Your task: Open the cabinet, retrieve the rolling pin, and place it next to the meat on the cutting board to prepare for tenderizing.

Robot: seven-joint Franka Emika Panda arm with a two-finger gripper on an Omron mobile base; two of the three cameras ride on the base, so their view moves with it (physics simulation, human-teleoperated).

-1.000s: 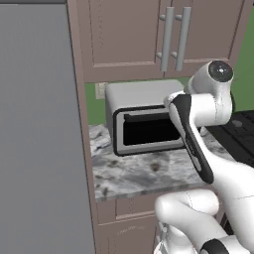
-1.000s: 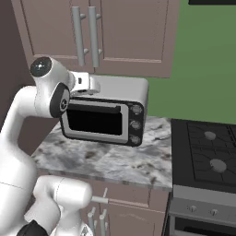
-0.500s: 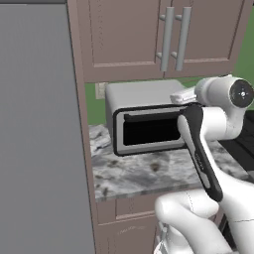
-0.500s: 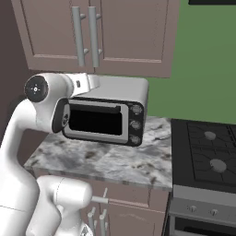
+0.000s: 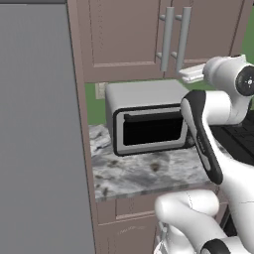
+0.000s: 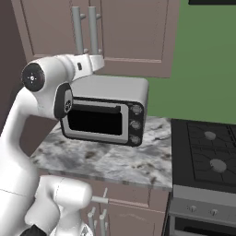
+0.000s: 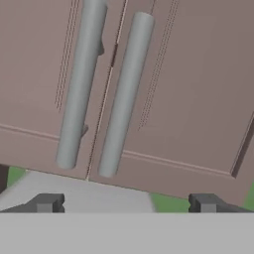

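Observation:
The mauve-brown wall cabinet hangs above the counter with both doors shut. Its two long grey bar handles stand side by side at the middle seam. My gripper is open, raised just below and in front of the handles, with nothing between its fingertips. In the base views the white hand points at the cabinet's lower edge. The rolling pin, the meat and the cutting board are out of view.
A silver toaster oven stands on the marble counter right under the cabinet and my hand. A tall grey panel fills the left. A black stove lies to the right.
My arm has drawn back a little and tilted the hand up level, bringing it from over the toaster oven's top up to the cabinet's lower edge near the handles. The gripper stays open.

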